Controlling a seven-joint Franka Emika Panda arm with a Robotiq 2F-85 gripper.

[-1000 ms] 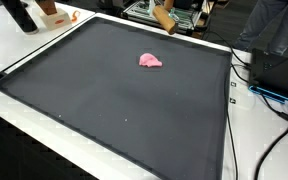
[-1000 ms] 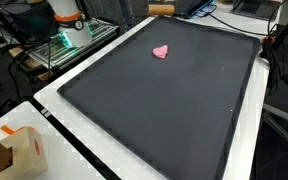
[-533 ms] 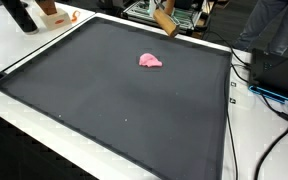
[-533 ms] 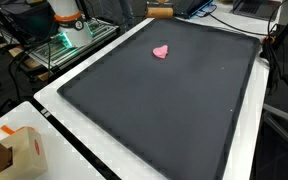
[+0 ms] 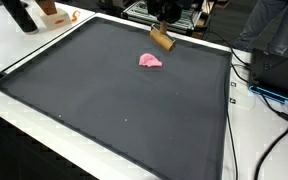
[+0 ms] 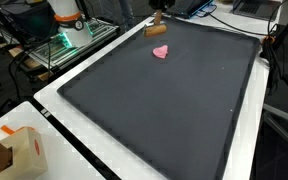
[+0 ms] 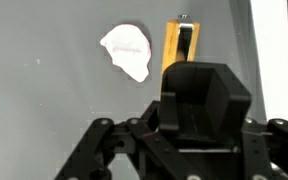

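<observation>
A tan wooden roller (image 5: 161, 39) hangs tilted just over the far edge of the black mat (image 5: 114, 100), and my gripper (image 5: 163, 30) is shut on it from above. In the other outside camera the roller (image 6: 157, 30) sits just behind a small pink lump (image 6: 161, 52) lying on the mat (image 6: 164, 110). That pink lump (image 5: 150, 61) is a little nearer than the roller and apart from it. In the wrist view the roller (image 7: 170, 45) shows as an orange strip beside the pale pink lump (image 7: 127, 52), beyond the dark gripper.
The mat lies on a white table (image 5: 14, 50). A cardboard box (image 6: 14, 152) stands at the near corner in an exterior view. Cables (image 5: 269, 95) and dark equipment crowd one side of the table. The robot base (image 6: 69, 18) and a metal rack stand behind the far edge.
The gripper has come down and inward over the mat with the wooden roller, from beyond the far edge to just behind the pink lump. The lump has not moved.
</observation>
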